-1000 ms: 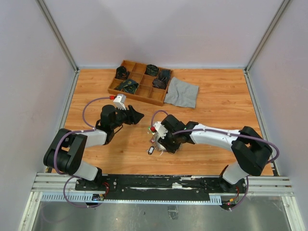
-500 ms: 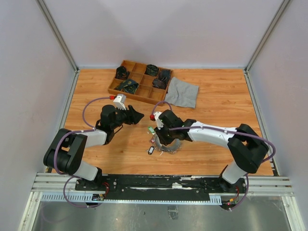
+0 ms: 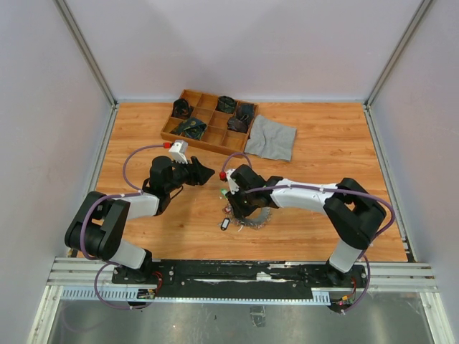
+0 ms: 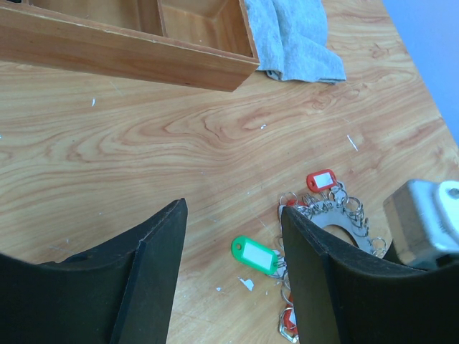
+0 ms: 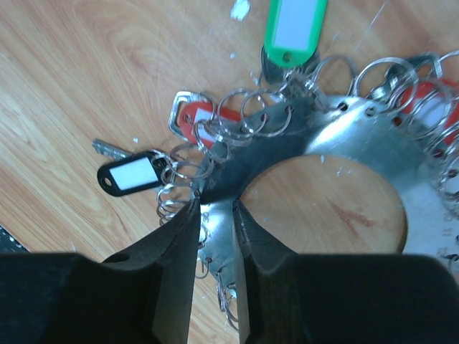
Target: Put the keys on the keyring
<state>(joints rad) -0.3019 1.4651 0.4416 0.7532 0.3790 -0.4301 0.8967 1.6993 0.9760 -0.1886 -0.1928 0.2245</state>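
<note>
Since the right pincer [image 5: 215,208] has swung across, part open over the keyring [image 5: 358,136], you may feed the keys [image 5: 133,175] beside it using the open-jawed left pincer [image 4: 233,215].

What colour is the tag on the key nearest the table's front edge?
The tag is black with a white label, clearest in the right wrist view.

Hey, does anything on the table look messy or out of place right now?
White scraps litter the wood beside the green tag, and the grey cloth lies crumpled beside the wooden tray. A black-tagged key sits at the edge of the keyring; whether it's attached is unclear.
</note>
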